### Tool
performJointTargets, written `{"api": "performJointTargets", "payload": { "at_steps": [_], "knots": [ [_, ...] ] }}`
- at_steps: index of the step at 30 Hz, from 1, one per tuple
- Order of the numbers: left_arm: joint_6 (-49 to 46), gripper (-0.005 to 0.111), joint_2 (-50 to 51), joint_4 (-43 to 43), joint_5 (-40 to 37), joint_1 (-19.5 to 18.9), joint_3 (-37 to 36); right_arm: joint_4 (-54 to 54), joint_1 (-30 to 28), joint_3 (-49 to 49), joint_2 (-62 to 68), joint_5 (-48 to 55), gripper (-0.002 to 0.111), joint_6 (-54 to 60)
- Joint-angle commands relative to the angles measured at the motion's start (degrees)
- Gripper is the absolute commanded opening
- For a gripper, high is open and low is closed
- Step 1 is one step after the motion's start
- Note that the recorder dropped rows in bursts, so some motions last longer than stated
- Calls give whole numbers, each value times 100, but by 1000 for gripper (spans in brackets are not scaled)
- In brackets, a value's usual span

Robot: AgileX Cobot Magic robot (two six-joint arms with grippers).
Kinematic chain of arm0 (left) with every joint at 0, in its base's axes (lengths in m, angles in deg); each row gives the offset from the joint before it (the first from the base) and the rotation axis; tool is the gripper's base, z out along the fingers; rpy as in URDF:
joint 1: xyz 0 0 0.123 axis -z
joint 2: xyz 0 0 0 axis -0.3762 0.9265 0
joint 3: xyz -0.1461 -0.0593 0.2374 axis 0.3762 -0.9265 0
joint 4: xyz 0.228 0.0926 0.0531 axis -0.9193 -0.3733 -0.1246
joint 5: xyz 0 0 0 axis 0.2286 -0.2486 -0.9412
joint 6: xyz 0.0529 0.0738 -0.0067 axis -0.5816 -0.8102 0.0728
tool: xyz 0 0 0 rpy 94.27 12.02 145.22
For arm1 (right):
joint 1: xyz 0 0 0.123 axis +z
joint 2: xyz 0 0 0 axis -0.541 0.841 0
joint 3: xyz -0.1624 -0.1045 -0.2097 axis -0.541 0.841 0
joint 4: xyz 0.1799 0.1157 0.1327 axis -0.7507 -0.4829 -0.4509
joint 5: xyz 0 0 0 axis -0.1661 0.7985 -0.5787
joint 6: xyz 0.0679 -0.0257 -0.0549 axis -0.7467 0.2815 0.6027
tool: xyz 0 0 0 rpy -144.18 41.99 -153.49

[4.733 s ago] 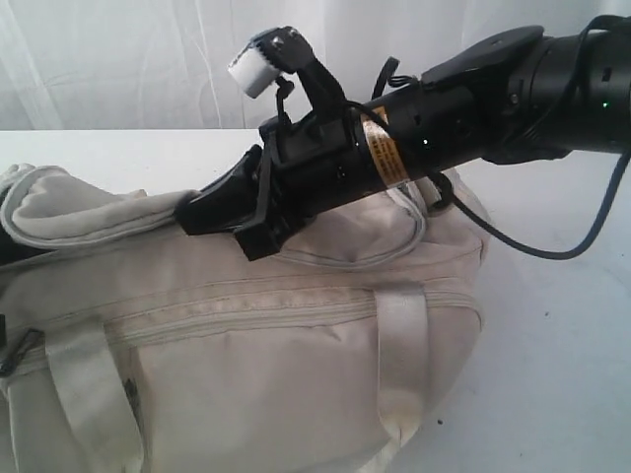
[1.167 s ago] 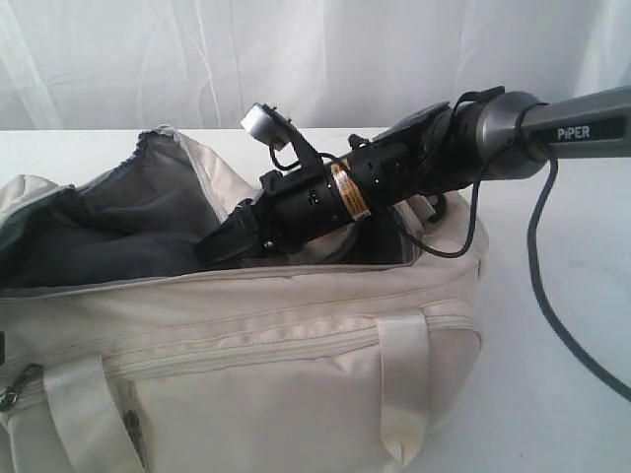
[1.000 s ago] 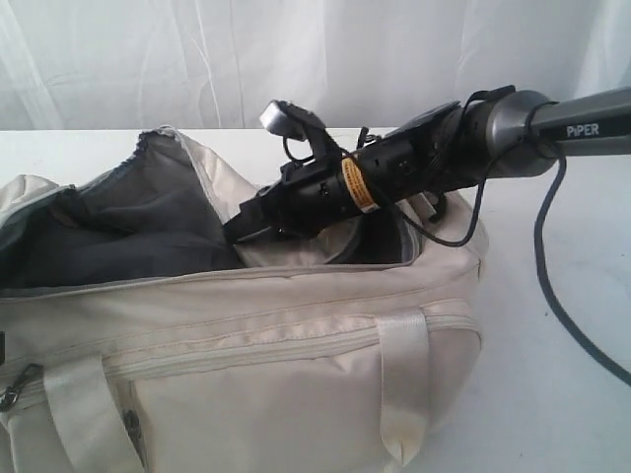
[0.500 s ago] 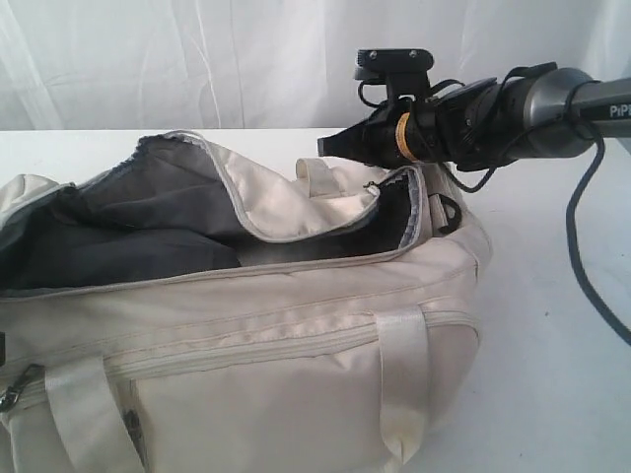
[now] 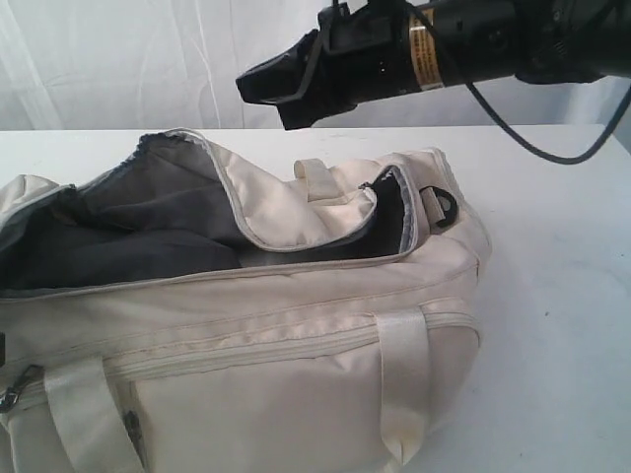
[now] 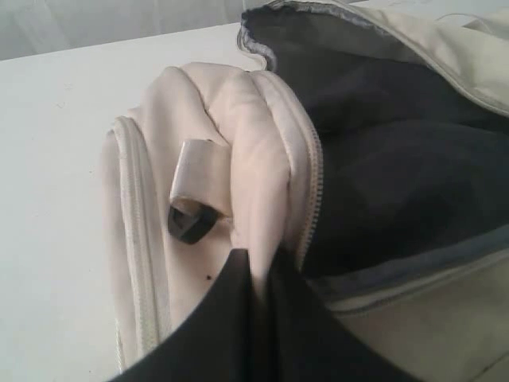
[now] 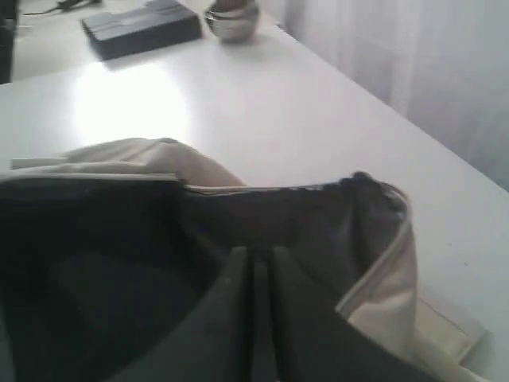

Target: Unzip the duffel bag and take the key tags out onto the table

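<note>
– Duffel bag (image 5: 296,335): what has hold of it?

– Left gripper (image 6: 258,267) only. Its two black fingers (image 6: 215,318) are pressed together on a fold of cream cloth at the bag's end, just beside a black D-ring (image 6: 189,224) that hangs from a short strap loop. The right gripper (image 5: 248,87) hangs in the air above the bag, clear of it. In its own wrist view the jaws stand almost together with nothing between them.

– Count things for me.

– One bag, two grippers. A second D-ring (image 5: 444,208) sits at the bag's right end in the exterior view. Two strap legs (image 5: 404,384) run down the near side. One zipper (image 5: 246,340) runs across between them, and one dark zipper pull (image 5: 18,382) hangs near the left edge.

– Any writing?

– A yellow label (image 5: 422,54) wraps the right arm's wrist, but its print is too small to read.

– And how does the bag look?

– Cream-beige, soft and slumped. It lies on the white table (image 5: 552,296) and fills the left and lower part of the exterior view. The top is unzipped, with a flap (image 5: 276,207) folded back and the dark grey lining (image 5: 148,227) showing inside. Far off on the table, the right wrist view shows a dark flat box (image 7: 143,28) and a shiny round thing (image 7: 232,20) beside it.
</note>
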Motion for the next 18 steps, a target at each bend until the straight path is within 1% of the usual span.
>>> {"api": "performJointTargets", "payload": {
  "at_steps": [1, 3, 6, 7, 8, 9, 13, 18],
  "knots": [
    [-4, 0, -33, 25, -93, -5, -24, 42, -9, 331, -78, -149, 27, 415],
    [7, 0, -33, 25, -95, -5, -24, 42, -9, 614, -78, -40, 40, 533],
    [7, 0, -33, 25, -84, -5, -24, 42, -9, 1063, -78, 93, 65, 1041],
    [7, 0, -33, 25, -84, -5, -24, 42, -9, 1209, -78, 238, 72, 1201],
    [7, 0, -33, 25, -84, -5, -24, 42, -9, 1318, -78, 412, 75, 1365],
    [7, 0, -33, 25, -84, -5, -24, 42, -9, 1441, -78, 657, 77, 1491],
    [7, 0, -33, 25, -84, -5, -24, 42, 2, 1834, -78, 1254, 77, 1837],
    [7, 0, -33, 25, -84, -5, -24, 42, 148, 2120, 26, 1830, 74, 2124]
  ]
}}
